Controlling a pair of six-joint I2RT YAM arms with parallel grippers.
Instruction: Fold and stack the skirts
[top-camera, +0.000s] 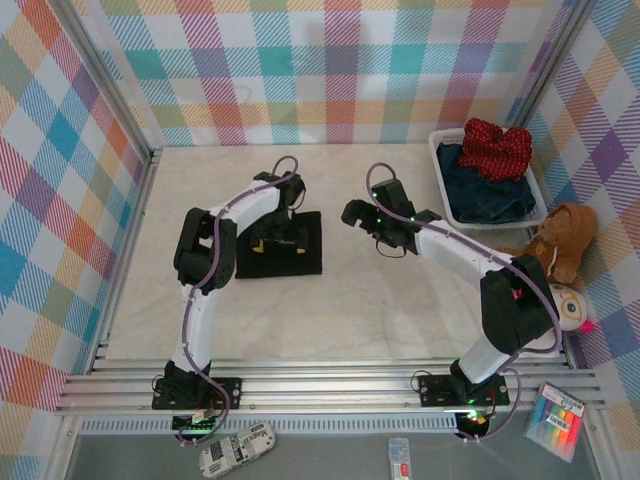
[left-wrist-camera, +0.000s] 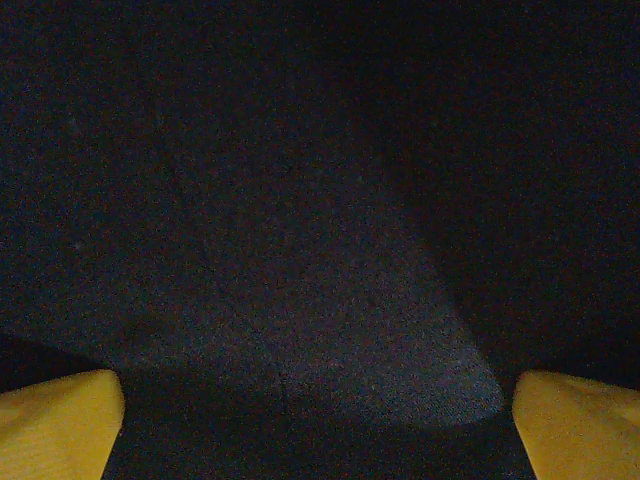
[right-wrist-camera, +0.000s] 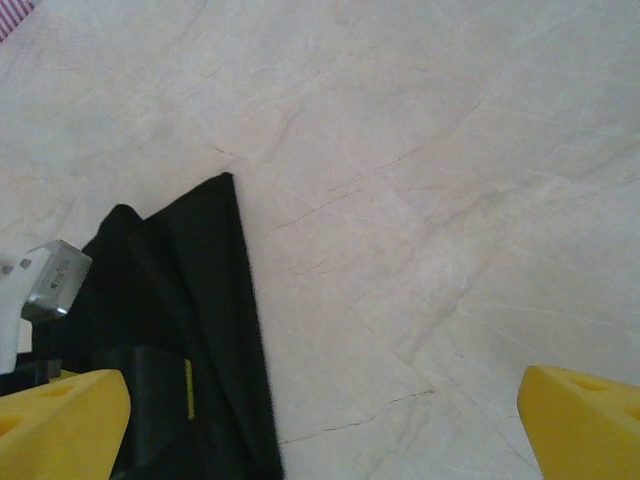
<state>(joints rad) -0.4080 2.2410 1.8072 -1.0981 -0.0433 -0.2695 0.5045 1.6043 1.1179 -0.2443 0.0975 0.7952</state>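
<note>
A plain black skirt lies folded flat on the table left of centre. My left gripper points down onto it, open. In the left wrist view the dark cloth fills the frame between the two yellow fingertips, and nothing is pinched by my left gripper. My right gripper hovers open to the right of that skirt. In its wrist view my right gripper hangs over bare tabletop, with the black skirt to its left. A red dotted skirt lies on a dark blue denim skirt in the basket.
The white basket stands at the back right against the checked wall. A brown teddy bear and another soft toy sit in front of it by the right wall. The marble tabletop is bare between the arms.
</note>
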